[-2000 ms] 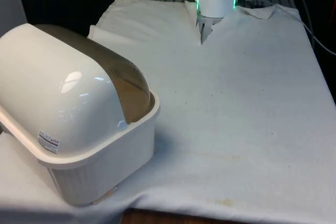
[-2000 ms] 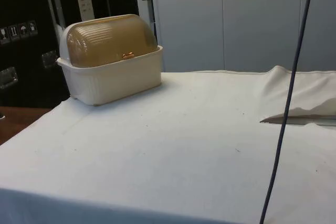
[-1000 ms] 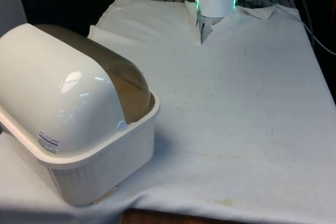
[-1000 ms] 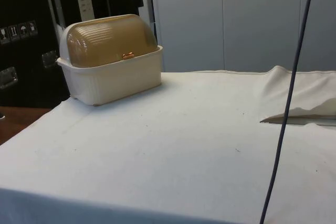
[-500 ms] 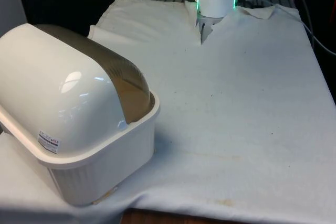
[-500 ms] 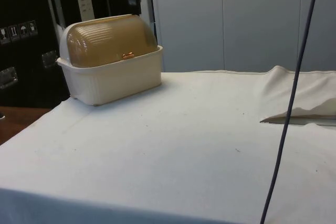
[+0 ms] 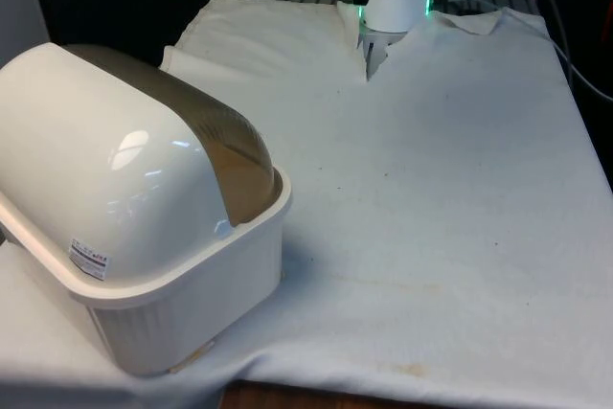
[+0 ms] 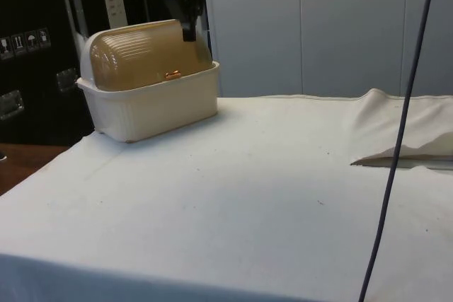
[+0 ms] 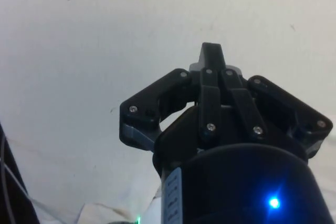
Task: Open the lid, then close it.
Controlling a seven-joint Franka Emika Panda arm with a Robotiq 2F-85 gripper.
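Even overhead light falls on the white cloth [image 7: 450,189], which reads bright against the dark backdrop at the top of the front view. Soft window-like glare sits on the bread box [image 7: 124,208] at left centre, and a faint shadow spreads on the cloth beside its base. In the side view, pale panels glow upper right while the upper left stays dim.

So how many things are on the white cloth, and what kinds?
Cream plastic bread box with a ribbed amber see-through roll lid: 1
Black two-finger gripper above the cloth: 1
Total: 2
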